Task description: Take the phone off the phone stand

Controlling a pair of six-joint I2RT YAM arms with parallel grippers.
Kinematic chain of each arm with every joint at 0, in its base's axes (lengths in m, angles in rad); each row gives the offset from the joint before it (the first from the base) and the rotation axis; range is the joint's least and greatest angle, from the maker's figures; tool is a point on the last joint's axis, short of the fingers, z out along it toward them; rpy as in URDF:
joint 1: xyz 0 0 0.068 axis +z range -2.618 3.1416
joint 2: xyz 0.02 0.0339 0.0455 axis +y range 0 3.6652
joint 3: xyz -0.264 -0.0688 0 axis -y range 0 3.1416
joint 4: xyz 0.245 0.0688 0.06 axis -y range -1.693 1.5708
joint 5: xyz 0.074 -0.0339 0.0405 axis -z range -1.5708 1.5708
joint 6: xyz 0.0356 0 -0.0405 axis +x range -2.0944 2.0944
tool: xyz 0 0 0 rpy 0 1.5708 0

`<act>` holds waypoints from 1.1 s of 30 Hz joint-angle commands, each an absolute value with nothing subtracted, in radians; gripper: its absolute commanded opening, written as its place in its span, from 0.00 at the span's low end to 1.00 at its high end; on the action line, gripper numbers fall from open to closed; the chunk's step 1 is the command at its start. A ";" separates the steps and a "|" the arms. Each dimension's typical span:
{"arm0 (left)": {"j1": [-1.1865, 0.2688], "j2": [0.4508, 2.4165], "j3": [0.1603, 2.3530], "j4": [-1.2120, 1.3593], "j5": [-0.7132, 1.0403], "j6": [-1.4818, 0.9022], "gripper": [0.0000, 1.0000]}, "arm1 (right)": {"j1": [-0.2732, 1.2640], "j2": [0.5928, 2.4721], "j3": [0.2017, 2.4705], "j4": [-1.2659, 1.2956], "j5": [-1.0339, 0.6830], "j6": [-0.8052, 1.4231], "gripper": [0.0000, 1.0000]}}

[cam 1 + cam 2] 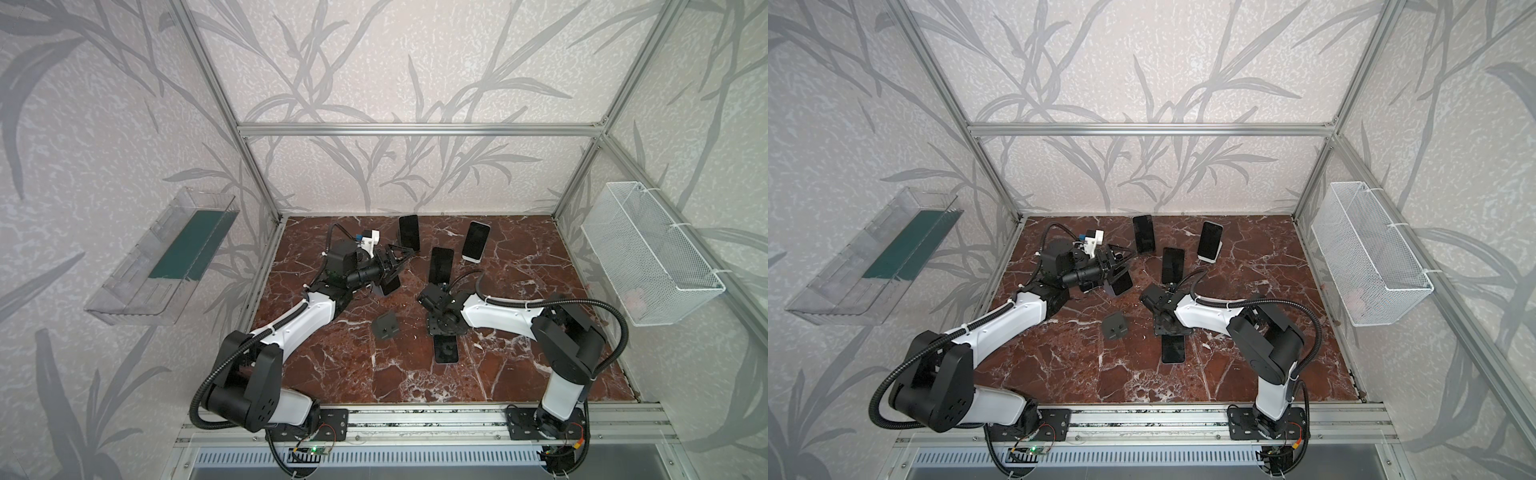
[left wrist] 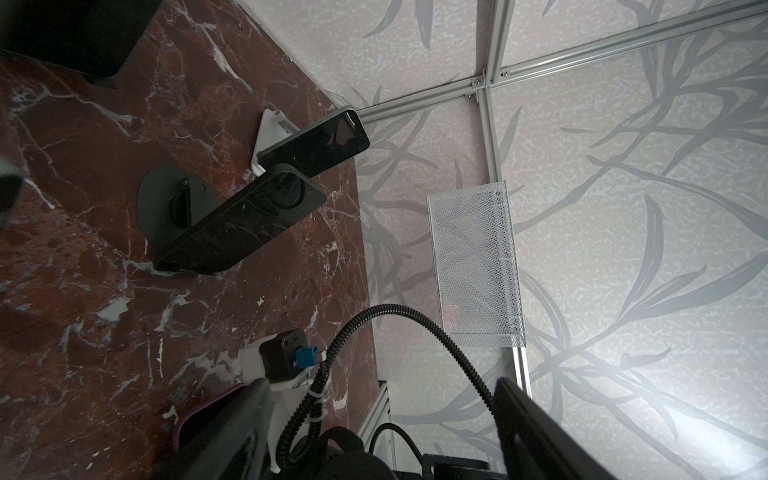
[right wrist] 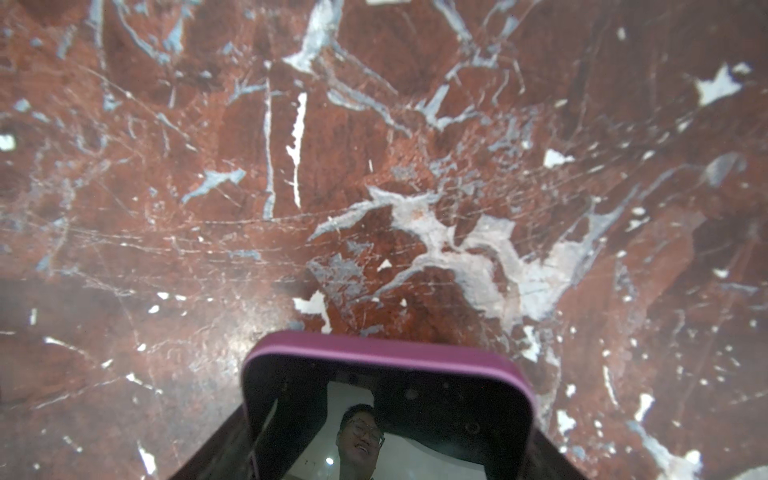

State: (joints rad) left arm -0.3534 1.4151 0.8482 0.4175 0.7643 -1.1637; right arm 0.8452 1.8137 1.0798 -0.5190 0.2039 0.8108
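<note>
Your right tool [image 1: 445,334] is clamping the purple-cased black phone [image 3: 386,415] down by the red marble tabletop [image 1: 519,374]; your left tool [image 1: 405,258] is hanging partly open, holding nothing.

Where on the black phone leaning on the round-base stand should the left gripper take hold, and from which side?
Pinch the black phone across its two long edges, on the upper half, coming down from above. Its bottom edge rests on the round-base stand and it leans back against it, so only the top stands free. The left gripper stands open.
</note>
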 commanded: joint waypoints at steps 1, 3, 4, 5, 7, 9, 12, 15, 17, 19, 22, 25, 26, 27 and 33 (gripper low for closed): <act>-0.356 1.403 0.876 0.427 0.771 -1.168 0.84 | 0.841 1.872 1.057 -0.538 0.244 0.797 0.64; -0.356 1.405 0.877 0.424 0.770 -1.169 0.84 | 0.842 1.871 1.057 -0.554 0.247 0.791 0.66; -0.355 1.404 0.878 0.419 0.770 -1.169 0.84 | 0.842 1.870 1.057 -0.564 0.248 0.786 0.68; -0.356 1.404 0.880 0.412 0.770 -1.167 0.84 | 0.842 1.870 1.054 -0.568 0.251 0.780 0.68; -0.356 1.399 0.883 0.396 0.767 -1.162 0.84 | 0.842 1.871 1.049 -0.565 0.251 0.776 0.69; -0.355 1.393 0.885 0.374 0.754 -1.149 0.84 | 0.842 1.877 1.053 -0.563 0.242 0.774 0.69; -0.356 1.387 0.895 0.319 0.744 -1.117 0.84 | 0.842 1.881 1.064 -0.555 0.231 0.749 0.71; -0.356 1.385 0.904 0.302 0.743 -1.103 0.84 | 0.842 1.878 1.057 -0.532 0.221 0.729 0.72; -0.356 1.381 0.905 0.302 0.745 -1.103 0.84 | 0.841 1.883 1.061 -0.539 0.221 0.720 0.73; -0.356 1.380 0.905 0.302 0.745 -1.101 0.84 | 0.839 1.886 1.067 -0.554 0.224 0.720 0.74; -0.356 1.382 0.902 0.302 0.744 -1.103 0.84 | 0.839 1.882 1.067 -0.566 0.227 0.731 0.74; -0.356 1.383 0.903 0.302 0.744 -1.106 0.84 | 0.842 1.865 1.063 -0.575 0.270 0.739 0.77; -0.355 1.382 0.905 0.304 0.747 -1.107 0.84 | 0.842 1.857 1.059 -0.570 0.280 0.739 0.77; -0.355 1.382 0.906 0.305 0.751 -1.109 0.84 | 0.842 1.849 1.054 -0.568 0.289 0.743 0.78; -0.353 1.355 0.904 0.306 0.743 -1.100 0.84 | 0.842 1.828 1.051 -0.560 0.293 0.752 0.79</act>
State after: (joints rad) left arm -0.3534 1.3964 0.8711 0.3031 0.7486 -1.1164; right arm 0.8455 1.8187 1.0836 -0.5049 0.2394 0.7509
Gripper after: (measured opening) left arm 0.842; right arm 0.786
